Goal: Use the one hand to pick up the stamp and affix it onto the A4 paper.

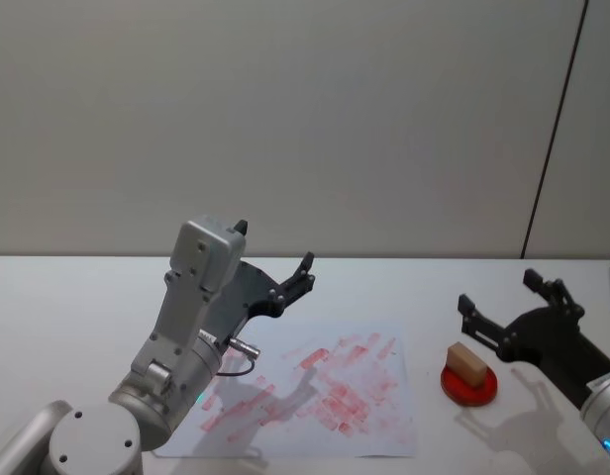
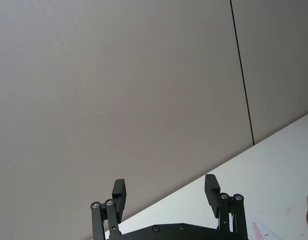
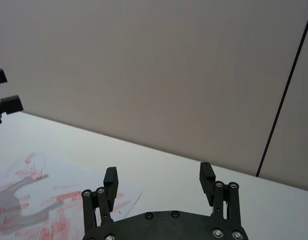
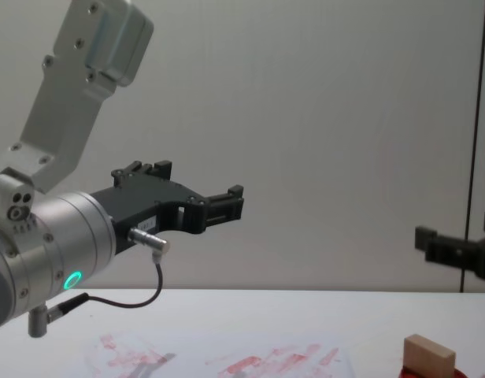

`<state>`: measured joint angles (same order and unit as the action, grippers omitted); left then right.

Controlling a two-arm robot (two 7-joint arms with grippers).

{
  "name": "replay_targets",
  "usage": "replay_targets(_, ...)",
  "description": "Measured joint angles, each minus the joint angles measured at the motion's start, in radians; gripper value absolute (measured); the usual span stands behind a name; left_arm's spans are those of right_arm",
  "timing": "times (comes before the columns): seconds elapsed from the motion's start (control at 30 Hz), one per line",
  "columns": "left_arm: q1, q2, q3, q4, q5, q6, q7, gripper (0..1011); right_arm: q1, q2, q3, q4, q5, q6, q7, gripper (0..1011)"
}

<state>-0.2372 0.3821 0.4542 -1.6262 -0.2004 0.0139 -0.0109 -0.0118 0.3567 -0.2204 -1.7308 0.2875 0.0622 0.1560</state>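
The robot's black, pronged right pincer [image 1: 500, 294] hangs released above the white tabletop [image 1: 77, 297], its prongs spread wide and holding nothing. The stamp [image 1: 467, 362], a small rectangular block of pale tan wood, rests on a flat, round red ink pad [image 1: 473, 388]. It sits below the pincer, nearer the robot's body and a little to its left. The block's long axis runs diagonally, from far-left to near-right. The right arm looks by far the nearer of the two. The reach appears to call for a descent and a slight draw back toward the body, with the prongs turned to close across the block's narrow width. The black left pincer [image 1: 273, 247], likewise released and empty, hovers raised over the white A4 paper [image 1: 315, 396], a sheet streaked with red stamp marks, lying just beside the pad on its left.
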Motion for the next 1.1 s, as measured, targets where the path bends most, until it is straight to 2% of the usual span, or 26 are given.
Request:
replay_targets(0.3,0.000,0.000,0.000,0.000,0.000,0.000,0.000,1002,0.011,0.008,0.001,0.045,-0.009,0.044,0.058,1001)
replay_targets(0.6,0.000,0.000,0.000,0.000,0.000,0.000,0.000,1002,0.033,0.002,-0.005,0.098,-0.029,0.076,0.089,1001)
replay_targets(1.1,0.000,0.000,0.000,0.000,0.000,0.000,0.000,1003,0.079,-0.024,-0.028,0.193,-0.093,0.108,0.134,1001)
